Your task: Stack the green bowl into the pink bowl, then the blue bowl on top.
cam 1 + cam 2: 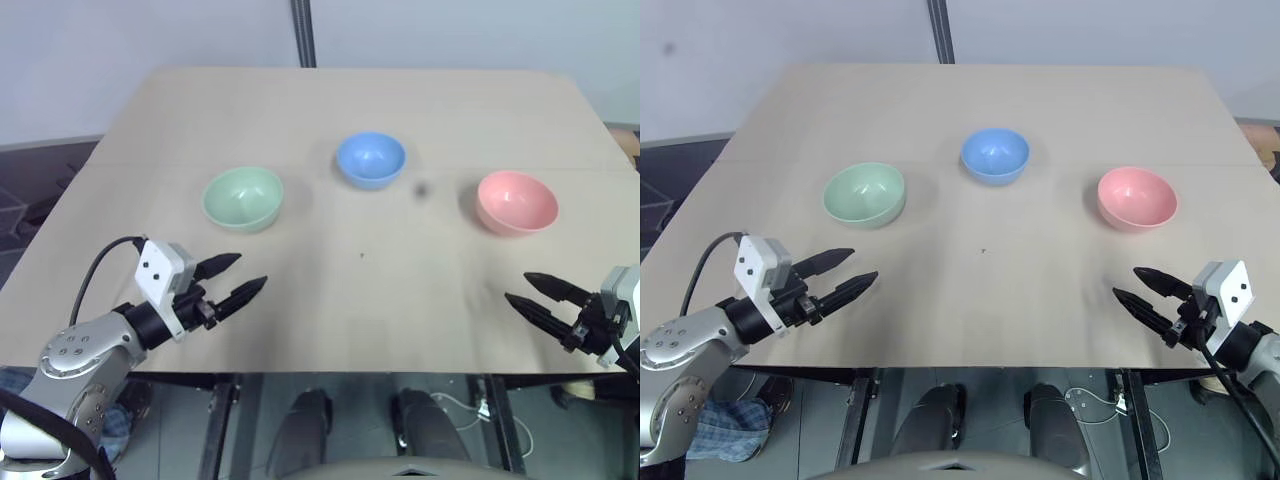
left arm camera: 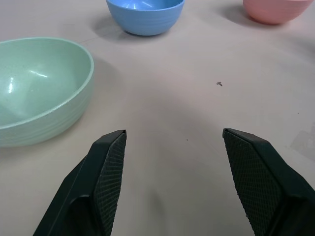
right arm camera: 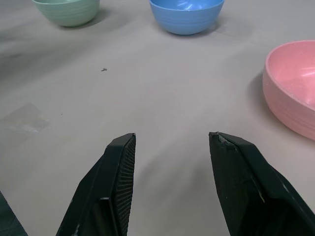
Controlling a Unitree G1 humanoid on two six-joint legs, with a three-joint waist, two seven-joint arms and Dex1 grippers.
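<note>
- The left gripper (image 1: 240, 273) hovers over the near left part of the table (image 1: 350, 300), its two black fingers spread wide with nothing between them.
- It points forward and inward, toward the middle of the table, with only bare tabletop under the tips.
- In the left wrist view its fingers (image 2: 106, 172) frame empty table surface, and the green bowl lies just beyond them, off to one side.
- The right gripper (image 1: 530, 290) hovers over the near right edge of the table, its fingers parted and empty too, with a gap somewhat narrower than the left one's.
- It points forward and inward, mirroring the left gripper.
- In the right wrist view its fingers (image 3: 120, 182) also stand over bare table, with the pink bowl close ahead on one side.
- The green bowl (image 1: 243, 198) sits upright on the left of the table, beyond the left gripper and apart from it.
- The blue bowl (image 1: 371, 160) sits upright near the table's middle, farthest from both grippers.
- The pink bowl (image 1: 516, 202) sits upright on the right, beyond the right gripper and apart from it.
- The three bowls are well apart from each other, all empty, none stacked.
- A small dark speck (image 1: 362, 256) marks the table in front of the blue bowl.
</note>
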